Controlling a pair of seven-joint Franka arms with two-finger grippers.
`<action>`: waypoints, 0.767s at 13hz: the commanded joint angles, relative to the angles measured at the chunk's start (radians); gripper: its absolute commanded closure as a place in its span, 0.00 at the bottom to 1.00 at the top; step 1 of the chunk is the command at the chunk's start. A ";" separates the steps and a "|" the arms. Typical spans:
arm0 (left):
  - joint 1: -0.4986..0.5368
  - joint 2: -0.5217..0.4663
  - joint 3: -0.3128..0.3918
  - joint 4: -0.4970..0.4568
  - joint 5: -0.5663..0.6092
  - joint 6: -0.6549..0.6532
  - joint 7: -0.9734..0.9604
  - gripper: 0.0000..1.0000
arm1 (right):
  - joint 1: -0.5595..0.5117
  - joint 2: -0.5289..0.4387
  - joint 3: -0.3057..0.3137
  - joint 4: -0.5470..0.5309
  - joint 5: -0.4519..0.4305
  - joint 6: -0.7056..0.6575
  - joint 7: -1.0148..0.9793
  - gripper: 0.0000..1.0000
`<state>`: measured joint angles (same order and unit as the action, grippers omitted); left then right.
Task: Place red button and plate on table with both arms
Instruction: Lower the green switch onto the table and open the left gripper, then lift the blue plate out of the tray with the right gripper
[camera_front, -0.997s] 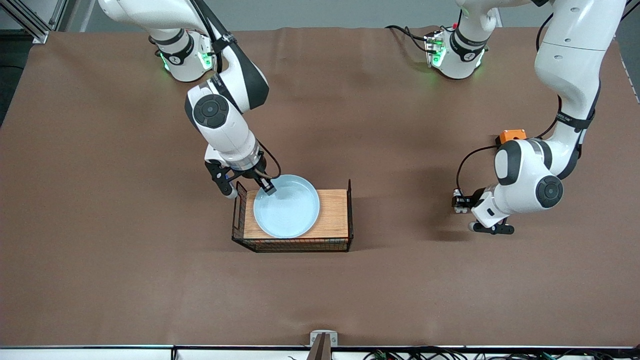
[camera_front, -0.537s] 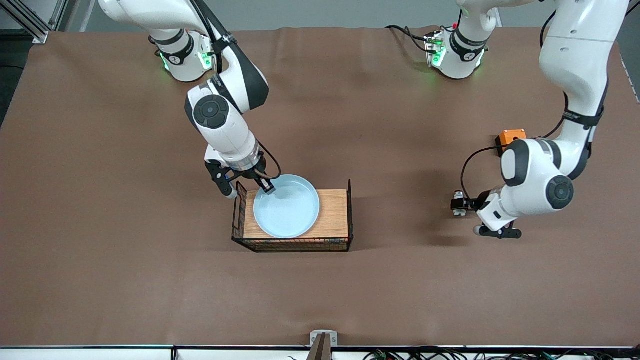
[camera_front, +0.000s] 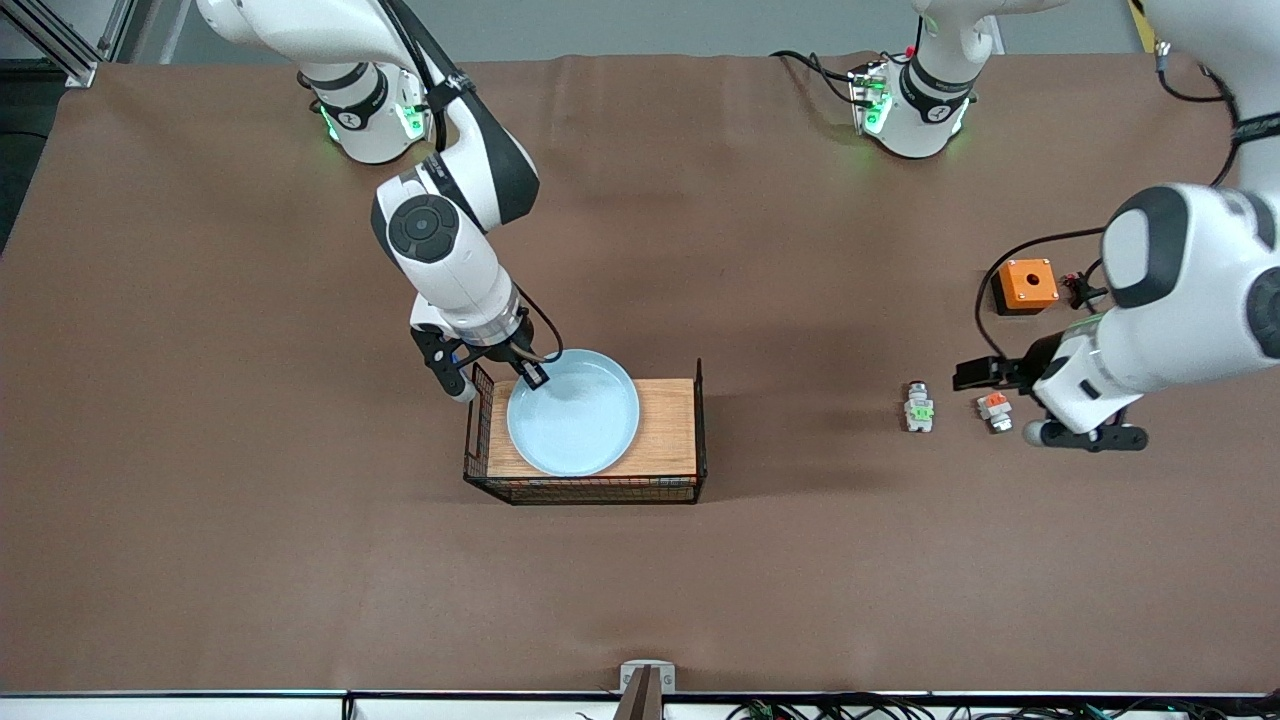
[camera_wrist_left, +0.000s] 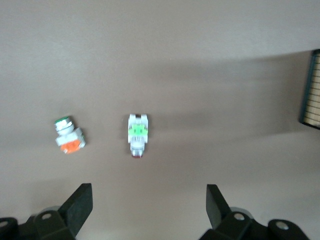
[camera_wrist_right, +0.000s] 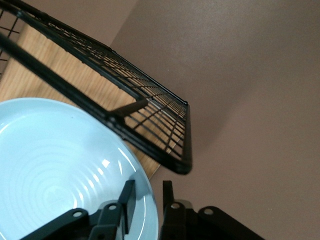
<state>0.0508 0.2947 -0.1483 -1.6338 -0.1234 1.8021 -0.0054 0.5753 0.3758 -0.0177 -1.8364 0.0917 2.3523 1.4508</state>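
Note:
The red button (camera_front: 919, 407), a small white-grey piece with a green mark, lies free on the brown table (camera_front: 800, 580); it also shows in the left wrist view (camera_wrist_left: 138, 131). My left gripper (camera_front: 1032, 405) is open and empty, up in the air over the table beside the button (camera_wrist_left: 147, 195). The pale blue plate (camera_front: 580, 420) sits in the wire tray. My right gripper (camera_front: 500, 372) straddles the plate's rim at the tray's end nearest the right arm. In the right wrist view, one finger is inside the plate (camera_wrist_right: 55, 165) and one outside, closing on the rim (camera_wrist_right: 148, 207).
A like piece with an orange-red mark (camera_front: 994, 408) lies beside the button, toward the left arm's end (camera_wrist_left: 69, 137). An orange box with a hole (camera_front: 1027, 284) lies farther from the camera. The wood-topped black wire tray (camera_front: 668, 440) holds the plate; its wire wall (camera_wrist_right: 150, 115) stands close to my right gripper.
My left gripper has let go of the button, risen and drawn back toward its end of the table. The button now lies on the table. The right arm and plate have not moved.

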 joint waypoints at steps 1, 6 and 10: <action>0.001 0.015 0.003 0.165 0.018 -0.157 -0.018 0.00 | -0.003 0.018 -0.001 0.025 -0.021 -0.013 -0.003 0.85; 0.001 -0.057 0.006 0.233 0.019 -0.243 -0.021 0.00 | -0.003 0.028 0.001 0.040 -0.017 -0.030 -0.024 0.96; -0.002 -0.133 -0.005 0.229 0.077 -0.260 -0.027 0.00 | 0.001 0.034 0.001 0.086 -0.012 -0.096 -0.063 0.99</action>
<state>0.0523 0.2064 -0.1457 -1.3953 -0.0737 1.5670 -0.0162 0.5752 0.3796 -0.0180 -1.7944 0.0917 2.2996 1.4037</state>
